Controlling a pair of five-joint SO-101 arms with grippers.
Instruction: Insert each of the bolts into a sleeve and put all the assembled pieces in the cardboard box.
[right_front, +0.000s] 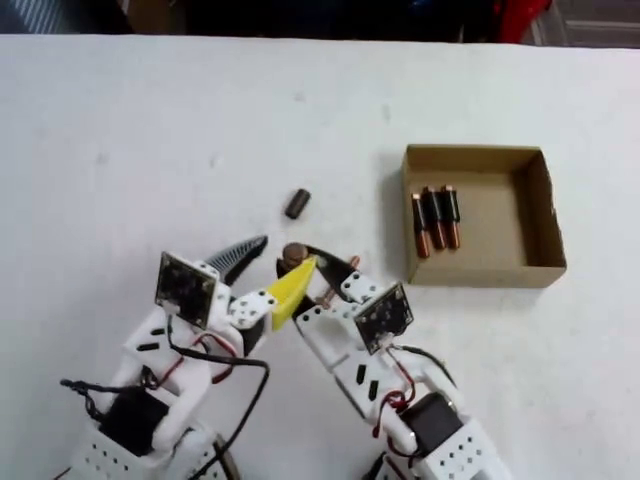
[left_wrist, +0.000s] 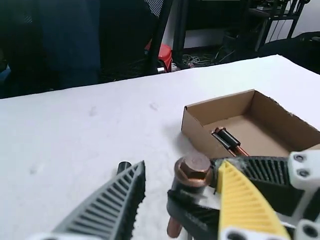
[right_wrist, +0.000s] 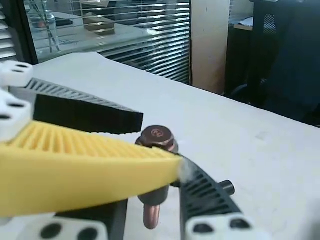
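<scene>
While the left pincer stands wide open, its yellow finger sits right by the head of the copper-brown metal bolt. The right pincer, with black fingers, is closed tight on the black sleeve around the bolt, over the middle of the white worktop. A short black tube sleeve lies near, toward the far edge. Toward the right edge sits the brown cardboard box with three finished pieces inside.

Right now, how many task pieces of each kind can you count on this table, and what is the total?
assembled pieces, in the cardboard box: 3
loose sleeves, lying on the table: 1
bolts in a sleeve, between the arms: 1
bare bolts, on the table under the right pincer: 1
Total: 6
</scene>
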